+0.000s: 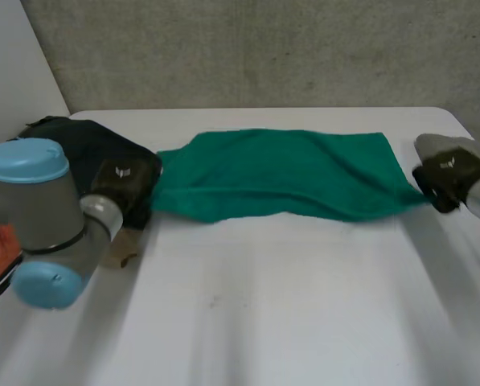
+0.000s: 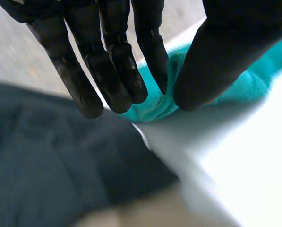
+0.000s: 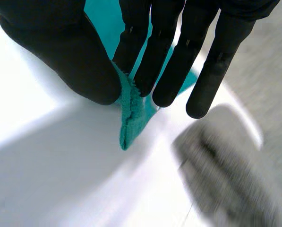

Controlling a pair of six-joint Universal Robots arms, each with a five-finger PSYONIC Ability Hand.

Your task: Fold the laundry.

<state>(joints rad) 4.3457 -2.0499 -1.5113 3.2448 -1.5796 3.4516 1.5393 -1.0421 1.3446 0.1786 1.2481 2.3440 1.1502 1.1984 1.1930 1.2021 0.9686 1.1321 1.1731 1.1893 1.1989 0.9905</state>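
A white tabletop (image 1: 264,322) stands before a rough grey wall. On it a soft green terry cloth (image 1: 280,173) lies stretched between the low left hand (image 1: 125,178) and right hand (image 1: 447,170), with a dark fabric heap (image 1: 79,149) by the left.

In the left wrist view, thumb and fingers (image 2: 152,56) pinch the cloth's end. In the right wrist view, fingers (image 3: 136,52) and thumb nip a corner.

Light and limp, the cloth will likely sag unless held by its corners.
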